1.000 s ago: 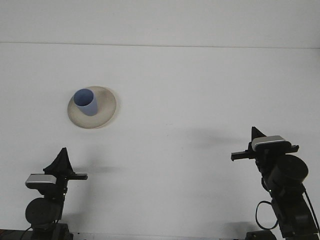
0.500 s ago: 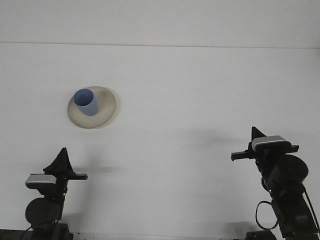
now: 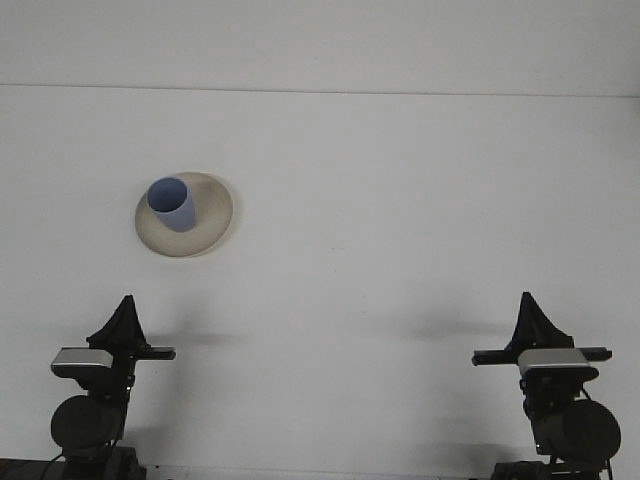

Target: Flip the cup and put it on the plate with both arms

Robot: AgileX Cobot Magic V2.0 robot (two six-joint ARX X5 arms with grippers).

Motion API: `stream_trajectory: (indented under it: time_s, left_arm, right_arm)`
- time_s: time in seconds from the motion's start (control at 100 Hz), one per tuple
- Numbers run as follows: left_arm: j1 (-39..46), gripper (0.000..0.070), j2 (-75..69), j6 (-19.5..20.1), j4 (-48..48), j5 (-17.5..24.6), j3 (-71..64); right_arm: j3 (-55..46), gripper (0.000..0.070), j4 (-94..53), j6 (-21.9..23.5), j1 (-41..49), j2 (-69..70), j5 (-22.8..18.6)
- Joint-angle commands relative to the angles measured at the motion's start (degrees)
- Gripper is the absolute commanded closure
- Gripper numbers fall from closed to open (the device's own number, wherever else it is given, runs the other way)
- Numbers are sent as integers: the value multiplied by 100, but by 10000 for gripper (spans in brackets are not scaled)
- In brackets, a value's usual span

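The blue cup [image 3: 171, 204] is standing mouth-up on the beige plate [image 3: 212, 214], toward its left side, far out on the white table [image 3: 400, 200]. Both arms are sitting low at the near edge, well apart from it. The left pincer [image 3: 121, 318] and the right pincer [image 3: 527, 316] are each pointing roughly level and holding nothing; how far open they are, I cannot tell. The cup is looking light, rigid and smooth-walled, probably slippery, so gripping across its rim or mid-wall seems safest.
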Motion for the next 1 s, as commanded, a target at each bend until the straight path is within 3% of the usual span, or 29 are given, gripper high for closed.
stream_trajectory:
  time_s: [0.0,0.22,0.59,0.99]
  left_arm:
    - [-2,689,-7,11,57,35,-109]
    - [-2,689,-7,11,59,33,-109]
    - [-2,689,0,11,55,35,-109]
    - [-2,689,0,11,55,35,-109]
  right_arm:
    - [-221,700,59,57,-92,-435,-2]
    - [-750,700,184,68,-315,-914,15]
    - [-1633,700,1235,492,-317,-916,149]
    - [-1626,700,1220,490,-317,-916,149]
